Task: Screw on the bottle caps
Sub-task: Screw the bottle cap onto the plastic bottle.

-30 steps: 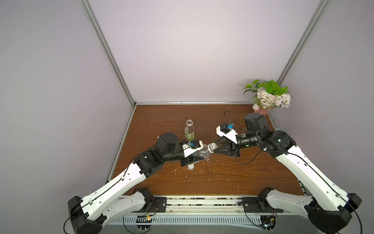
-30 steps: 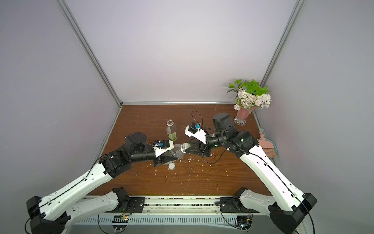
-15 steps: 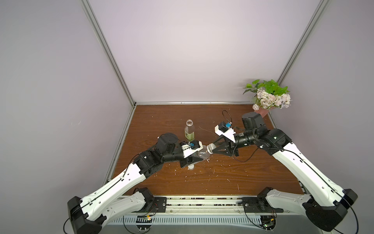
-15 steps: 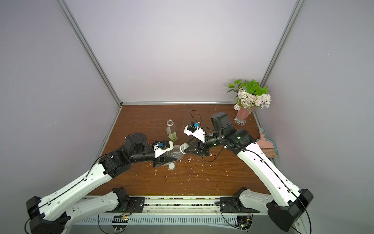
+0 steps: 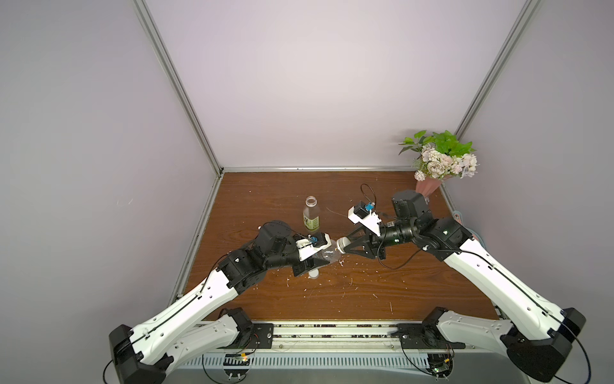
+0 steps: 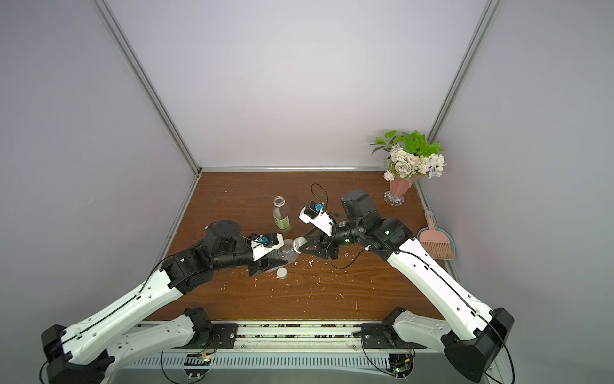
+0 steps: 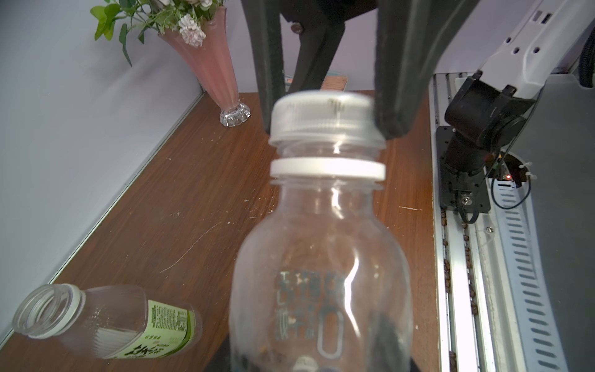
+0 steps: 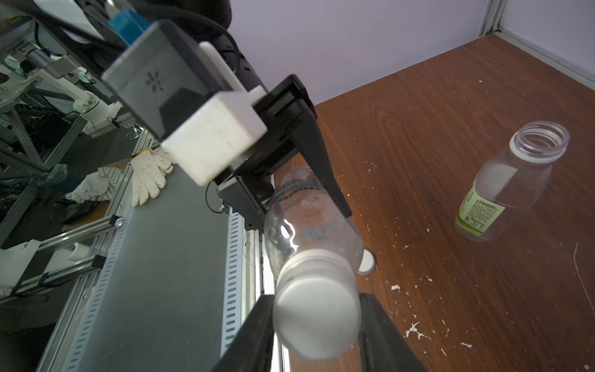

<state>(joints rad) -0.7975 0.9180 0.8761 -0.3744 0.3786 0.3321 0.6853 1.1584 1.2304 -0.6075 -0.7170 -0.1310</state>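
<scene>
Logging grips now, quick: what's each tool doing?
Left tool: closed on the nearly bare bottle.
Right tool: closed on the white cap at its neck.

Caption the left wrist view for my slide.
Right tool grips the cap on the bare bottle; the labelled bottle sits uncapped on the table.

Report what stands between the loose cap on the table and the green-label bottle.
The left pincer, shut on the bare bottle, hangs over the loose cap, across the way to the green-label bottle. On the tabletop between them lie only crumbs.
</scene>
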